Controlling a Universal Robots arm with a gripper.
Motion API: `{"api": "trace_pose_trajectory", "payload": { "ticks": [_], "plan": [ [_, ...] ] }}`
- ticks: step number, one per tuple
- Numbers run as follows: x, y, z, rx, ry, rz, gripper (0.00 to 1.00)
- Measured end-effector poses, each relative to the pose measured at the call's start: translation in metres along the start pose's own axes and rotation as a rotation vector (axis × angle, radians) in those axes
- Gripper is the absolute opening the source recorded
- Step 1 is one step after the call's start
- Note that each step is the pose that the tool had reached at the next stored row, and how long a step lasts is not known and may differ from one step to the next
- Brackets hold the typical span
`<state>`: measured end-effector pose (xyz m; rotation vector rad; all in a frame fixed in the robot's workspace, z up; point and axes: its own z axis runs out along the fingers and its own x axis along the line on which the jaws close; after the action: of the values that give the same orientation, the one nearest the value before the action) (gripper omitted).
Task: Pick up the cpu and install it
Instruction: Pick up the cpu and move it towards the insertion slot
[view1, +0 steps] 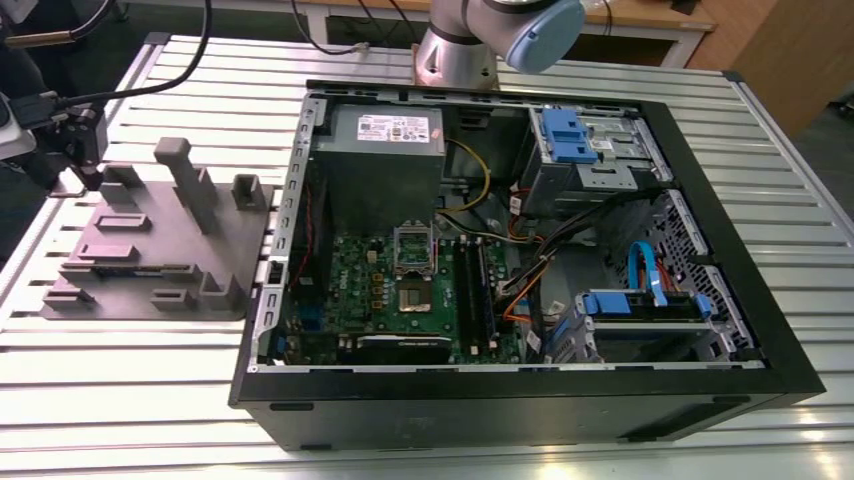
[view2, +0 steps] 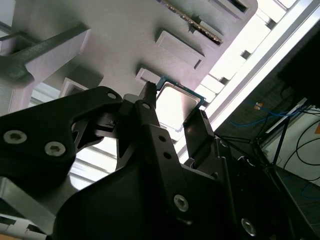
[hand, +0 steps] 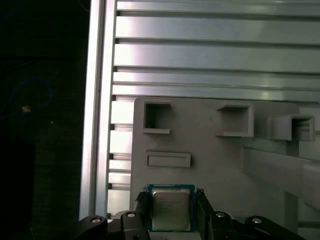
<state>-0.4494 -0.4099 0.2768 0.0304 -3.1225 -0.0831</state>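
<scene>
In both wrist views the cpu (hand: 171, 210) (view2: 176, 104), a small square chip with a silvery top plate and a thin blue-green rim, sits between the two black fingers of my gripper (hand: 171, 201) (view2: 175, 100). The fingers press on its two opposite edges, so the gripper is shut on it. The grey moulded tray (hand: 215, 165) (view2: 115, 45) lies some way beneath the chip. In the exterior view the tray (view1: 147, 250) rests on the slatted table at the exterior view's left, beside the open computer case (view1: 521, 260). The metal socket frame (view1: 414, 250) sits on the green motherboard.
Upright posts rise from the tray (view1: 180, 175). Inside the case are a grey power supply box (view1: 380, 140), blue drive brackets (view1: 567, 135), memory slots (view1: 470, 290) and loose orange and yellow cables (view1: 527, 280). The arm's base (view1: 461, 55) stands behind the case. Dark floor and cables lie off the table edge (hand: 45, 125).
</scene>
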Motion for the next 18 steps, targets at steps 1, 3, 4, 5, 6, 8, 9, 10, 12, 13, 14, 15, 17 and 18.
{"api": "trace_pose_trajectory", "payload": {
  "ticks": [1, 3, 4, 5, 6, 8, 9, 10, 12, 13, 14, 15, 17, 18],
  "plan": [
    [0.0, 0.0, -0.0003, 0.0, 0.0, 0.0, 0.47],
    [0.0, 0.0, -0.001, 0.0, 0.0001, 0.0, 0.47],
    [0.0, 0.0001, -0.0014, 0.0, 0.0001, 0.0, 0.47],
    [0.0, 0.0001, -0.0017, 0.0, 0.0, 0.0, 0.47],
    [0.0, 0.0001, -0.002, -0.0001, -0.0001, 0.0, 0.47],
    [0.0, 0.0001, -0.0025, -0.0001, -0.0001, 0.0, 0.47],
    [0.0001, 0.0002, -0.0028, 0.0, 0.0001, 0.0, 0.47],
    [0.0001, 0.0002, -0.0031, 0.0, 0.0, 0.0, 0.47],
    [0.0001, 0.0002, -0.0035, 0.0, 0.0, 0.0, 0.47],
    [0.0001, 0.0002, -0.0037, 0.0, 0.0, 0.0, 0.47],
    [0.0001, 0.0002, -0.0039, 0.0, 0.0, 0.0, 0.47],
    [0.0001, 0.0002, -0.0042, 0.0, 0.0, 0.0, 0.47],
    [0.0001, 0.0002, -0.0046, 0.0, 0.0, 0.0, 0.47],
    [0.0001, 0.0003, -0.0049, 0.0, 0.0001, 0.0, 0.47]
  ]
}}
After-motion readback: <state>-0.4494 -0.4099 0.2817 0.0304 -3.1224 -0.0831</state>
